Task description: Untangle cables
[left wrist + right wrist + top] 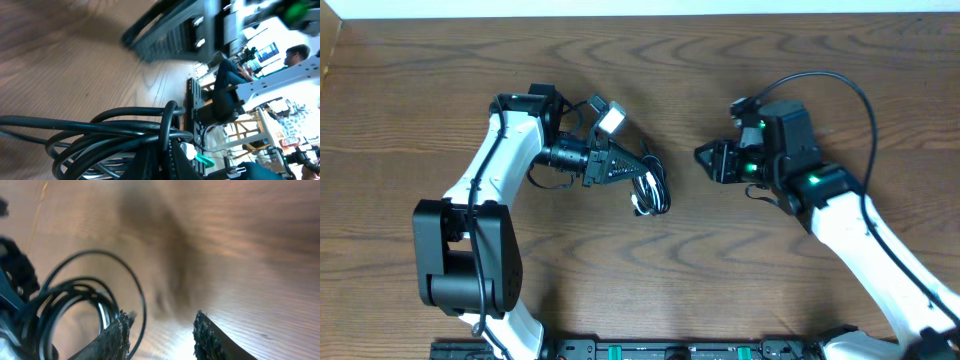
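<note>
**Coil pinned by one hand, the other lining up for a strand**

The left hand (641,177) is clamped shut on the black cable (655,188), a glossy, thin, round cord wound into several overlapping loops near the middle of the wood-grain tabletop (440,90). The white cable (641,207) peeks out at the coil's 7 o'clock edge. The right hand (708,158) sits at 3 o'clock from the bundle, apart from it, with its jaws parted and empty; its ridged, toothed pads (112,340) face the loops. The untangling looks barely begun. Next, I judge, the right hand needs to close on a single outer loop or plug, not the whole slippery bunch, and draw it away toward 3 o'clock.
</note>
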